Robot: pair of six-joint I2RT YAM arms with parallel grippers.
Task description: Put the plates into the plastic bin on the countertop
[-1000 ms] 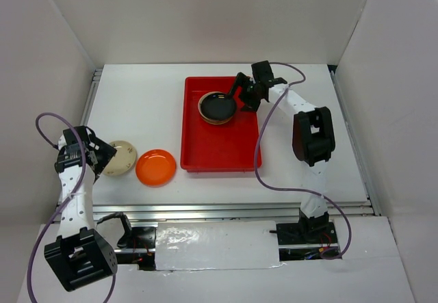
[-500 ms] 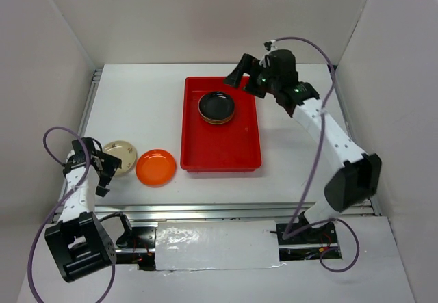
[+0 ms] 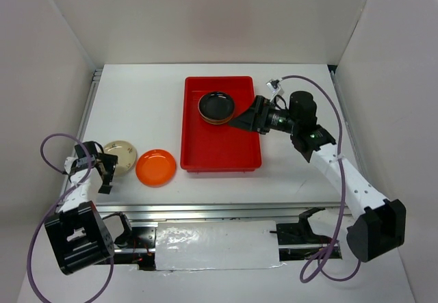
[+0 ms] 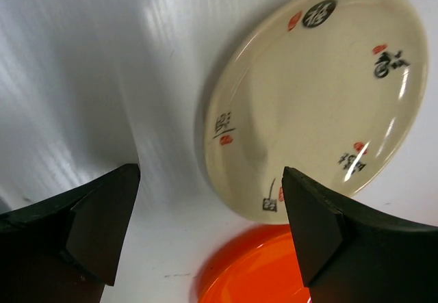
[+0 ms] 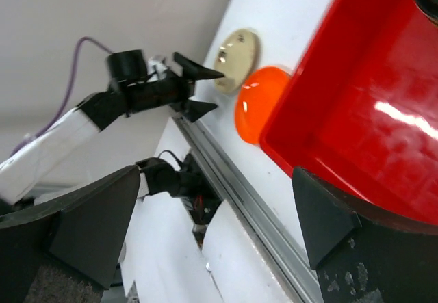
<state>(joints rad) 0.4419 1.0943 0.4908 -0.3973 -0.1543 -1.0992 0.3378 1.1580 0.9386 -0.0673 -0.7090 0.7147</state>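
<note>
Plainly, the left gripper (image 4: 209, 180) has its jaws spread wide and holds nothing. It hovers at the near edge of the cream plate (image 3: 122, 156), which lies flat on the desk (image 3: 144, 104) just beside the orange plate (image 3: 155, 167). The right gripper (image 3: 246, 120) is likewise wide apart and empty above the right side of the red bin (image 3: 219, 161). Near it, a black-topped stack of plates (image 3: 216, 106) sits in the bin's far part.

I see a silver rail (image 3: 233, 211) crossing the lower frame, a crinkled glossy white sheet (image 3: 215, 245) just below it.
</note>
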